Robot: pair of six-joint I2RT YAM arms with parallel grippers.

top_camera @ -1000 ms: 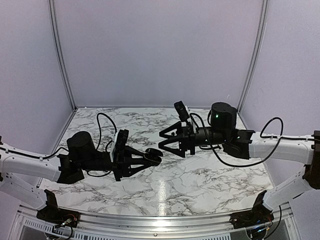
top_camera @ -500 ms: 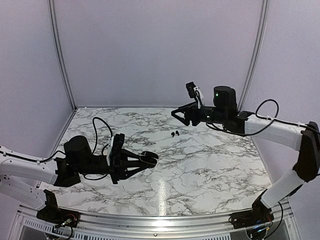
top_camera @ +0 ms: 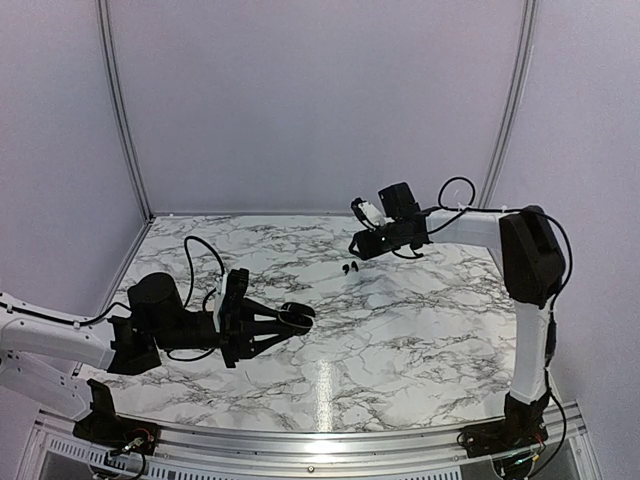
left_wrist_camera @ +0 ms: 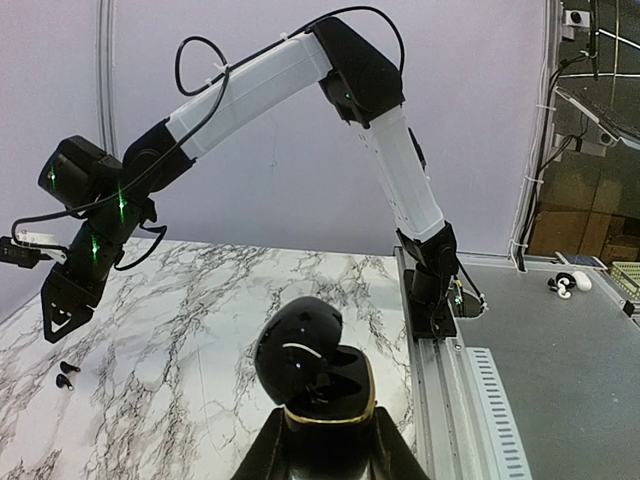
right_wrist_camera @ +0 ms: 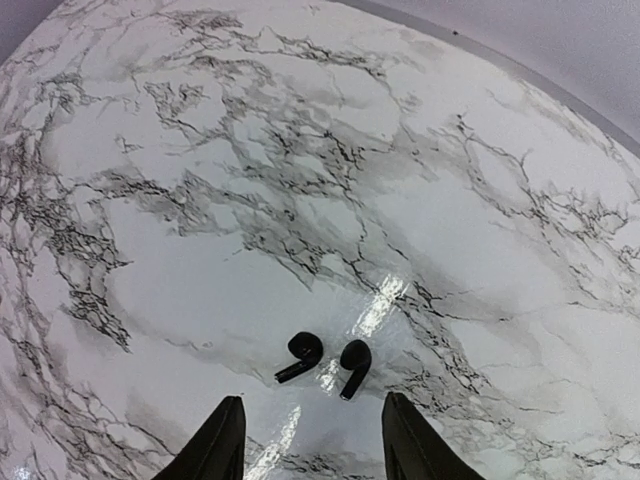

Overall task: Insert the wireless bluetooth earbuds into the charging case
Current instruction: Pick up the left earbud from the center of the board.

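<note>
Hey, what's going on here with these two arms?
The left end effector grips a black case with its lid open. The right end effector hovers, jaws open, right over two tiny black earbuds lying side by side on the marble table. Neither is in the case yet.

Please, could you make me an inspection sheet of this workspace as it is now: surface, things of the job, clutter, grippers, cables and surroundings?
Surface: glossy white marble-patterned table.
Job's things: two black earbuds lie side by side on the table, not touching; the black charging case has its lid open.
Clutter: nothing seen on the table.
Grippers: left gripper shut on the charging case; right gripper open and empty, above the earbuds.
Cables: black cables loop at both arms.
Surroundings: plain lilac walls; grey bench beside the table, carrying a small white object, too small to identify.
</note>
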